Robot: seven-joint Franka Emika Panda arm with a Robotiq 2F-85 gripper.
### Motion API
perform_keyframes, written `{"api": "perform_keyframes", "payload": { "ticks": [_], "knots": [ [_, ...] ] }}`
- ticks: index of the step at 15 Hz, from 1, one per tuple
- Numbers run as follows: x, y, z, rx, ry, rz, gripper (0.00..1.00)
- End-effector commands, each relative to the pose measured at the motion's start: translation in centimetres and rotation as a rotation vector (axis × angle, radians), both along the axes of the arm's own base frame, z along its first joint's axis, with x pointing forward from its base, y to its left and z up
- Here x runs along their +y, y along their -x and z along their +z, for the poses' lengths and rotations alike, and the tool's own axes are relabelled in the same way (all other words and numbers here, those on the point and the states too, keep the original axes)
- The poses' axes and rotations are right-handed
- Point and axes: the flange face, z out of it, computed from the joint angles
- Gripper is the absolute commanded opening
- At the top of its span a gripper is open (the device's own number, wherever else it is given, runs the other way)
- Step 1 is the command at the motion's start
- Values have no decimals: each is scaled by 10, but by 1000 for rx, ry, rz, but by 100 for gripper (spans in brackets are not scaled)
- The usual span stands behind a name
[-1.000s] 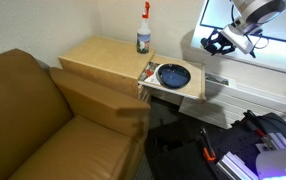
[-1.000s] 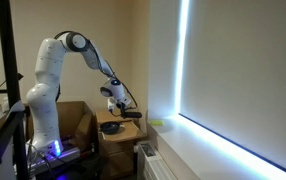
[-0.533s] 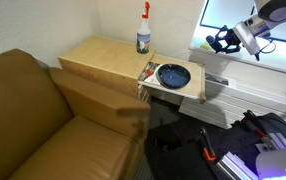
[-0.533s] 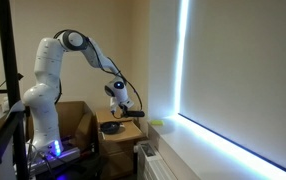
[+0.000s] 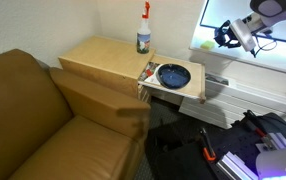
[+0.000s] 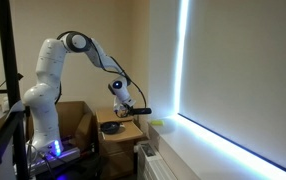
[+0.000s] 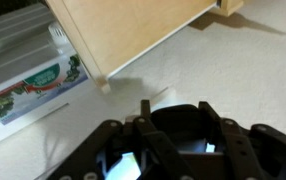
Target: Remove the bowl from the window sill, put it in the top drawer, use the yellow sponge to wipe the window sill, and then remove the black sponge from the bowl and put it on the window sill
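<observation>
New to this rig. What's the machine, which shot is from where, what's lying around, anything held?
A white jointed robot arm with a two-fingered tool at its end. Two pictures come from cameras standing in the room; the third from a camera on the wrist, looking past the tool. A spray bottle stands on the wooden cabinet; the dark blue bowl sits in the open top drawer. The tool hovers by the bright window sill; it holds something dark and elongated.

No legible text in any view — the spray bottle [image 5: 144, 40] label is too small; the green-and-red print on the package [image 7: 33, 85] is blurred, lettering unreadable.
</observation>
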Motion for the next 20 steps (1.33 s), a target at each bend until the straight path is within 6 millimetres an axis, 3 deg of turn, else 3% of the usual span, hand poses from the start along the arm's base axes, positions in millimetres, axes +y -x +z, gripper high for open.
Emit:
{"api": "perform_keyframes", "payload": {
  "ticks": [1, 4, 5, 6, 7, 9, 10, 11, 13, 15, 16, 18, 20],
  "knots": [
    [-55, -36, 10, -80, 16, -175, 25],
    [-122, -49, 11, -101, 15, -346, 25],
    [-138, -61, 17, -119, 4, -402, 25],
    [-108, -41, 22, -107, 11, -307, 50],
    [-125, -47, 22, -115, 7, -348, 50],
    [-140, -54, 16, -124, 1, -378, 50],
    [-144, -52, -7, -78, 13, -402, 25],
    [-138, -57, -1, -38, 27, -427, 25],
    [-157, -50, -28, 21, 56, -509, 25],
    [-155, -46, -45, 71, 41, -530, 25],
    [-161, -50, -55, 76, 44, -551, 25],
    [-153, -57, -69, 98, 6, -553, 25],
    [-155, -74, -69, 83, -34, -525, 25]
  ]
}}
